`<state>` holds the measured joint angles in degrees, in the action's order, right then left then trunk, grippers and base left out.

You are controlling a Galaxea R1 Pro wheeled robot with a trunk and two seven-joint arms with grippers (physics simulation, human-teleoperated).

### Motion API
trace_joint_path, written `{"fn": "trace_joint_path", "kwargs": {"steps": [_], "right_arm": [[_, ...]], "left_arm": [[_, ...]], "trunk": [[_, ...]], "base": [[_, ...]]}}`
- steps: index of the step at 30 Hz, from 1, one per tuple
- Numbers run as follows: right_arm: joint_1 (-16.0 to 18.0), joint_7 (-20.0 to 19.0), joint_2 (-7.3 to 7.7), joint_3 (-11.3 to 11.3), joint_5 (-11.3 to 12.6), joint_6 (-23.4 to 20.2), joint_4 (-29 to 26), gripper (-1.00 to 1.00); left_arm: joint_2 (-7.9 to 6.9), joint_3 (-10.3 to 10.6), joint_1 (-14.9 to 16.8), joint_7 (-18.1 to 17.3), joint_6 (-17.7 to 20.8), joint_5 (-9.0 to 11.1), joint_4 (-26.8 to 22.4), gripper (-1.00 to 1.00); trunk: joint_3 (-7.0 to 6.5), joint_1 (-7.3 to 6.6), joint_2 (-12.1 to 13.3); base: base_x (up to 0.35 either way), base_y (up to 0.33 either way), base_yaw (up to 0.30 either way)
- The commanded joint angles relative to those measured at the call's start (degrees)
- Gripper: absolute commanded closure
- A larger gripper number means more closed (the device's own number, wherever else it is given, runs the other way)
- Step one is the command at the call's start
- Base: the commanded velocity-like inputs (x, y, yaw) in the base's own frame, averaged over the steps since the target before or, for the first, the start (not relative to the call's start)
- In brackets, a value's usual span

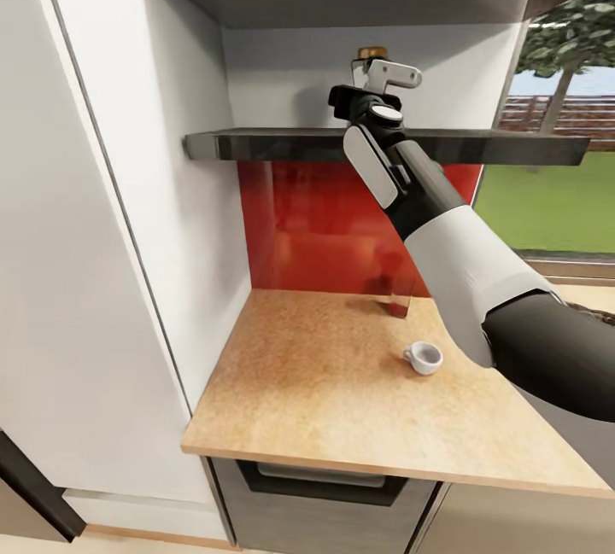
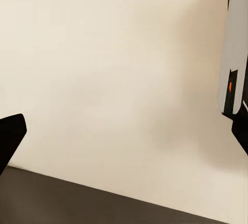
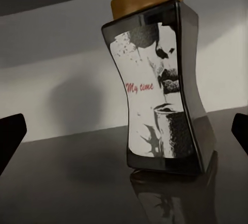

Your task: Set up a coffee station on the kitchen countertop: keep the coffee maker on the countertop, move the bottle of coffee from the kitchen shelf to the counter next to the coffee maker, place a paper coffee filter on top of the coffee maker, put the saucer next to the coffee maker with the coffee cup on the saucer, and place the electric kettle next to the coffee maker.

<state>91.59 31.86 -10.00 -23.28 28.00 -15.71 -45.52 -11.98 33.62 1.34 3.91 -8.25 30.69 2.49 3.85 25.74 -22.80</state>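
Jaws of the right gripper [image 1: 369, 67] stand apart: in the right wrist view 1 dark fingertip [image 3: 10, 133] sits at each edge w/ the bottle of coffee [image 3: 157, 87] between them, not yet touched. Bottle stands upright on the kitchen shelf [image 1: 282, 145], gold lid up, label reading "My time" facing the camera. In the head view just its lid [image 1: 372, 52] peeks above the gripper, close to the back wall.

Left gripper: 2 dark finger edges [image 2: 10, 136] show far apart against a pale wall, so it looks open & holds nothing.

Below, the kitchen countertop [image 1: 325, 383] carries the coffee cup [image 1: 423, 357], standing alone w/ no saucer under it, near the right arm [image 1: 465, 264]. A small clear glass [image 1: 398, 296] w/ a reddish bottom stands by the red backsplash [image 1: 316, 221].

Progress, as I judge it: early. Step in hand is the grasp on the bottle; jaws not yet closed, so 0 items look finished. Left: bring bottle down beside the coffee maker, filter on top, saucer under cup, kettle alongside.
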Motion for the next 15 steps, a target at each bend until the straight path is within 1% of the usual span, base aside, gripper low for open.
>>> {"fn": "trace_joint_path", "kwargs": {"steps": [1, 4, 11, 15], "right_arm": [[0.08, 0.38, 0.0, -0.1, 0.22, -0.26, -0.06, -1.0], [0.08, 0.39, 0.0, -0.1, 0.22, -0.3, -0.09, -1.0], [0.06, 0.4, 0.0, -0.02, 0.22, -0.28, -0.1, -1.0], [0.06, 0.4, 0.0, -0.07, 0.13, -0.28, -0.09, -1.0]], "left_arm": [[0.03, 0.48, 0.07, 0.04, -0.28, 0.34, 0.14, -1.0], [0.06, 0.48, 0.06, 0.02, -0.28, 0.31, 0.14, -1.0], [0.11, 0.48, 0.06, -0.04, -0.22, 0.25, 0.14, -1.0], [0.12, 0.48, 0.05, -0.12, -0.19, 0.25, 0.14, -1.0]], "trunk": [[0.13, 0.04, -0.12], [0.13, 0.04, -0.12], [0.13, 0.04, -0.12], [0.13, 0.04, -0.12]], "base": [[0.116, -0.083, 0.0], [0.073, -0.053, 0.0], [0.011, -0.005, 0.0], [0.166, 0.0, 0.0]]}}
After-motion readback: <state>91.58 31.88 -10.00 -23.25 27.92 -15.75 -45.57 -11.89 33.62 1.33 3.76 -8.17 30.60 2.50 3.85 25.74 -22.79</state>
